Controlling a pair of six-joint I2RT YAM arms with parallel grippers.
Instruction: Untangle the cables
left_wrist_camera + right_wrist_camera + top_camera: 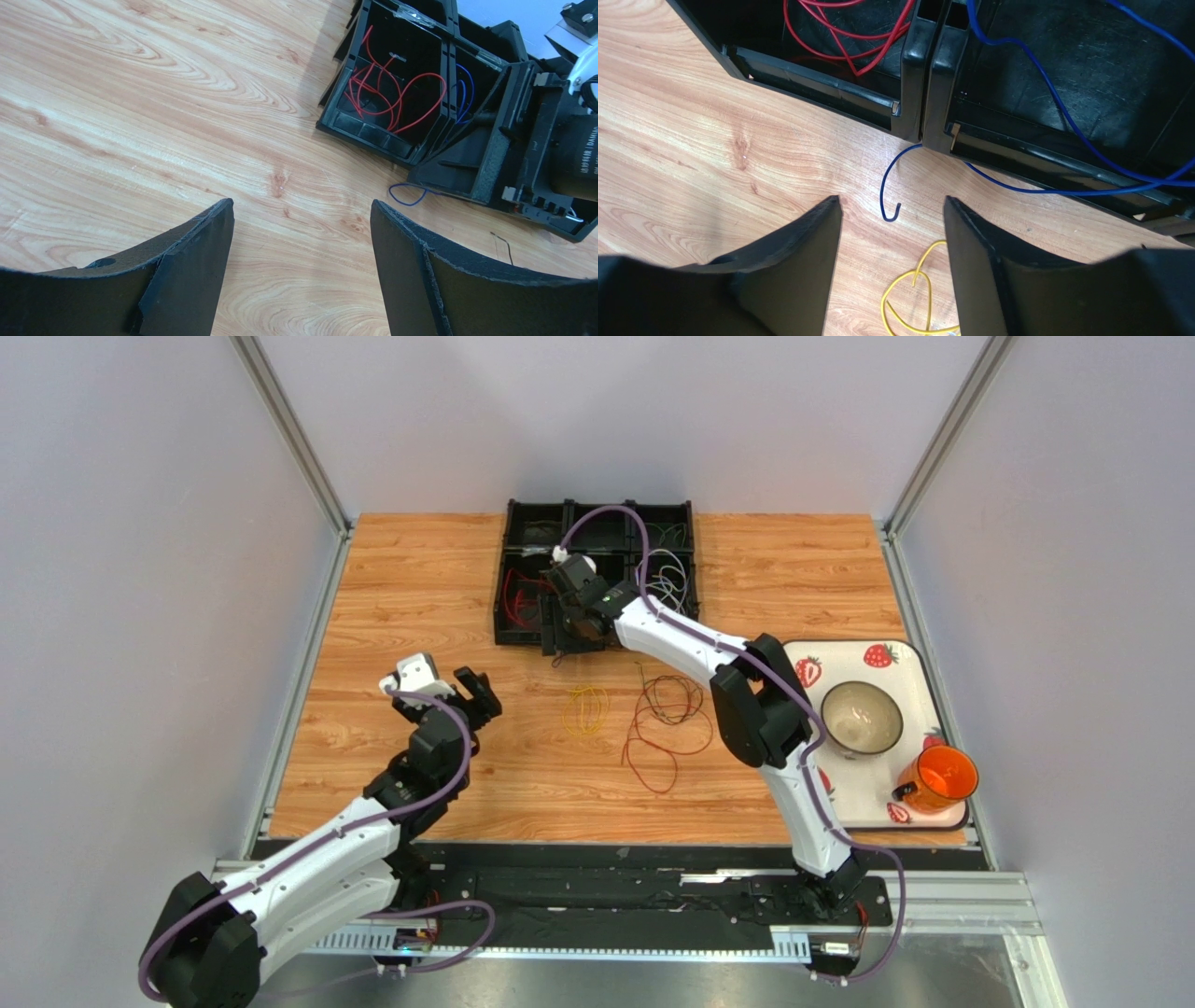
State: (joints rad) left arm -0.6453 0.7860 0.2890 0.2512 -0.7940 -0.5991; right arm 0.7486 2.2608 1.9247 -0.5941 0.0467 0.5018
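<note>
Plainly the right pincer (892, 208) hangs low over the counter (703, 140) with its fingers spread; nothing is pinched between them. The hooked end of a blue cable (887, 175) lies on the wood between the two tips and touches neither finger in the wrist view. From there it curves back to the foot of the black compartment tray (829, 91), which stands just ahead of the pincer. Ahead and to the left, one compartment holds red cables (843, 42); ahead and to the right, more blue wire loops through the neighbouring compartment. A yellow cable (906, 294) lies on the counter under the pincer, on the wrist side of the tips.

From overhead, loose red and dark loops (666, 721) lie behind the right pincer, just to the right of the yellow cable; white cables (671, 581) sit in a tray compartment to the pincer's right. A strawberry-printed tray (898, 665) with a bowl (860, 717) and an orange cup (947, 774) lies well off to its right.

The left pincer (302, 210) is spread wide too (nothing between its fingers) and sits above bare wood; the compartment tray lies ahead of it and to its right, well apart.
</note>
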